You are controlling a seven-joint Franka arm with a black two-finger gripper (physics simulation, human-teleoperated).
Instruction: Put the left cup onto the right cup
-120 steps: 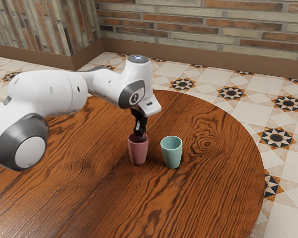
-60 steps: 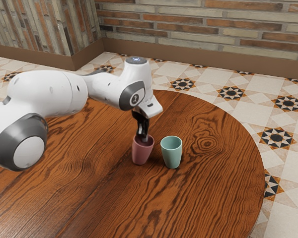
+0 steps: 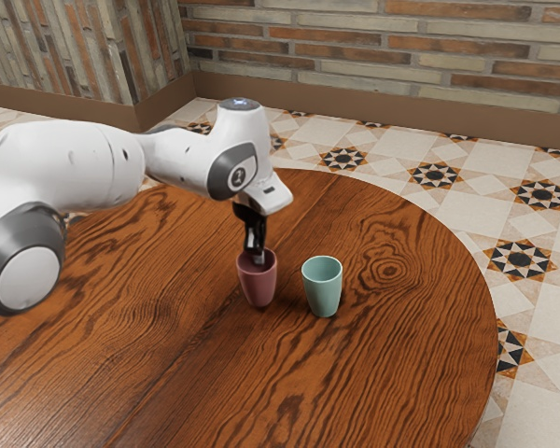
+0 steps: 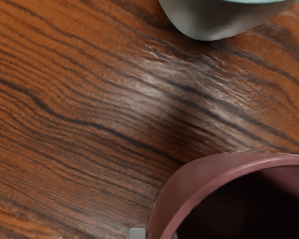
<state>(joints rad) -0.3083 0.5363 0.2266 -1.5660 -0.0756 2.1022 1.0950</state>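
Observation:
A pink cup [image 3: 258,280] stands on the round wooden table [image 3: 392,373], to the exterior view's left of a teal cup [image 3: 322,285]. My gripper [image 3: 255,250] points down at the pink cup's rim. Its fingers are closed on the rim wall, one inside and one outside. The pink cup looks upright, with its base at or just above the wood. In the wrist view the pink cup's rim [image 4: 214,174] curves right under my hand, and the teal cup's base [image 4: 224,17] lies a short way beyond it.
The table's curved edge [image 3: 490,308] drops to a patterned tile floor [image 3: 532,233] on the exterior view's right. Brick walls [image 3: 373,47] run along the back. Bare wood surrounds both cups.
My hand has shifted slightly to the exterior view's left and up with the pink cup. The cup tilted half a second ago and now stands straighter. The teal cup has not moved.

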